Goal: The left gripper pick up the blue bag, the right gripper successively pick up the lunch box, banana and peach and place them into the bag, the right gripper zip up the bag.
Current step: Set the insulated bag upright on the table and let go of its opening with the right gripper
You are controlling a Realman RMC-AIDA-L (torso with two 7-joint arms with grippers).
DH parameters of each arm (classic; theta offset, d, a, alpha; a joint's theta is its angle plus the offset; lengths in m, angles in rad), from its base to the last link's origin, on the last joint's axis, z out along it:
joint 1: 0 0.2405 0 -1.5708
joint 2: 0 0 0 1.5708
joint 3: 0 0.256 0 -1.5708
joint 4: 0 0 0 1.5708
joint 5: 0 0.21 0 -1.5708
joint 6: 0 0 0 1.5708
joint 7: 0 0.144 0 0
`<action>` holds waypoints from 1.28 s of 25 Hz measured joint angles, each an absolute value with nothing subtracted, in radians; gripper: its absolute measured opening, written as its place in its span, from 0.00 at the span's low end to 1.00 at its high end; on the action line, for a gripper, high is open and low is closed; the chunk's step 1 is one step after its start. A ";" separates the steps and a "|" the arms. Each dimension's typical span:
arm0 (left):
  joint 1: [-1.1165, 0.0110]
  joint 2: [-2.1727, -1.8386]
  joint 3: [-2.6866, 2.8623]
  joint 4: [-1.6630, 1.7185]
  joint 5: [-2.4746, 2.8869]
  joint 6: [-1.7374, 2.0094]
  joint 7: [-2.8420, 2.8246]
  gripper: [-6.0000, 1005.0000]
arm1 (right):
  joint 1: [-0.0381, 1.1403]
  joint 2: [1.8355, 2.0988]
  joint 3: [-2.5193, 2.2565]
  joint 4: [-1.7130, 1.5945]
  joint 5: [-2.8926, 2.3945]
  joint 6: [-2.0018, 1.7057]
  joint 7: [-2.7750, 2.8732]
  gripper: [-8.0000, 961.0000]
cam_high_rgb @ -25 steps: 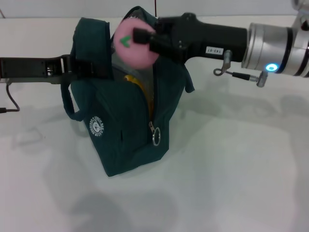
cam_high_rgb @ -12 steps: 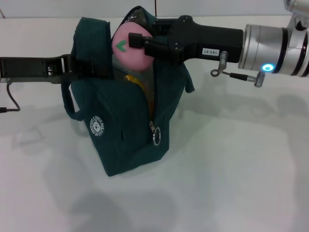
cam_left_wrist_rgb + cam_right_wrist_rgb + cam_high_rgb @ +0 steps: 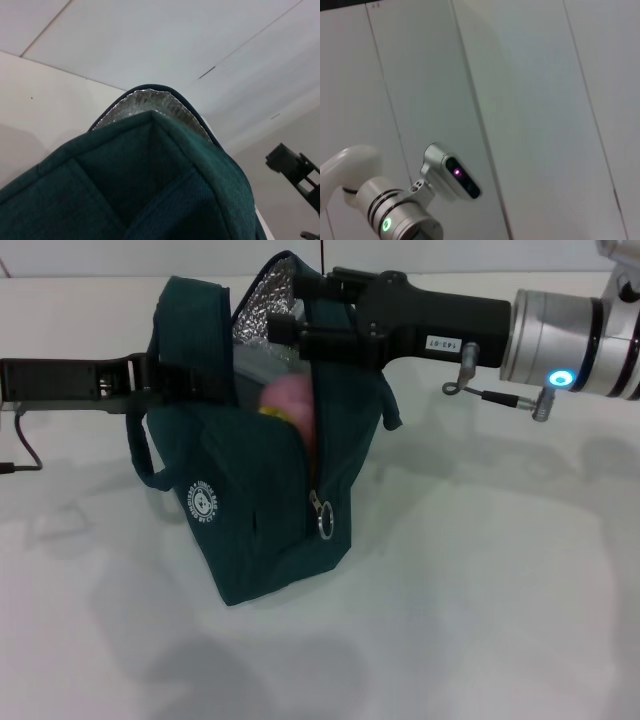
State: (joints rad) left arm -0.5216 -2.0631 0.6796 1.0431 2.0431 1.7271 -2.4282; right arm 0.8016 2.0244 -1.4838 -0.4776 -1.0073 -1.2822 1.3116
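The blue bag point(image 3: 250, 500) stands upright on the white table, its top open and its silver lining point(image 3: 262, 312) showing. My left gripper point(image 3: 165, 380) is shut on the bag's side strap and holds it from the left. My right gripper point(image 3: 290, 315) is open and empty, just above the bag's opening. The pink peach point(image 3: 288, 398) lies inside the bag, on top of the yellow banana point(image 3: 268, 410). A grey edge of the lunch box point(image 3: 255, 365) shows behind them. The left wrist view shows the bag point(image 3: 150, 190) close up, with the right gripper point(image 3: 295, 170) farther off.
The zipper pull ring point(image 3: 324, 523) hangs low on the bag's front seam. The white table point(image 3: 480, 590) stretches in front of and to the right of the bag. The right wrist view shows only a wall and a silver arm joint point(image 3: 395, 215).
My right gripper has opened and let go of the peach, which has dropped from above the opening down into the bag. The left arm and bag have not moved.
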 joint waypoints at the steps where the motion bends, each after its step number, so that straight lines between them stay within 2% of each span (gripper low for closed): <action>1: -0.522 -2.063 0.680 1.043 2.043 1.727 -2.428 0.04 | 0.799 2.024 -1.484 -0.478 -1.001 -1.282 1.312 0.65; 2: -0.521 -2.063 0.680 1.043 2.043 1.727 -2.428 0.04 | 0.793 2.021 -1.483 -0.479 -0.990 -1.283 1.312 0.69; 7: -0.515 -2.063 0.679 1.043 2.043 1.727 -2.428 0.04 | 0.748 2.008 -1.445 -0.488 -0.973 -1.291 1.307 0.77; 13: -0.514 -2.063 0.680 1.043 2.043 1.727 -2.428 0.04 | 0.653 1.967 -1.432 -0.513 -0.978 -1.294 1.306 0.77; 17: -0.514 -2.063 0.679 1.043 2.043 1.727 -2.428 0.04 | 0.606 1.957 -1.433 -0.521 -1.027 -1.300 1.301 0.77; 23: -0.518 -2.062 0.679 1.043 2.043 1.727 -2.428 0.04 | 0.576 1.977 -1.431 -0.556 -1.126 -1.301 1.299 0.77; 32: -0.523 -2.063 0.680 1.043 2.043 1.727 -2.428 0.04 | 0.603 2.008 -1.436 -0.554 -1.143 -1.270 1.292 0.77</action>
State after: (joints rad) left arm -0.5234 -2.0628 0.6796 1.0431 2.0434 1.7272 -2.4282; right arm 0.6027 2.0084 -1.4356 -0.5537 -1.1429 -1.2696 1.2921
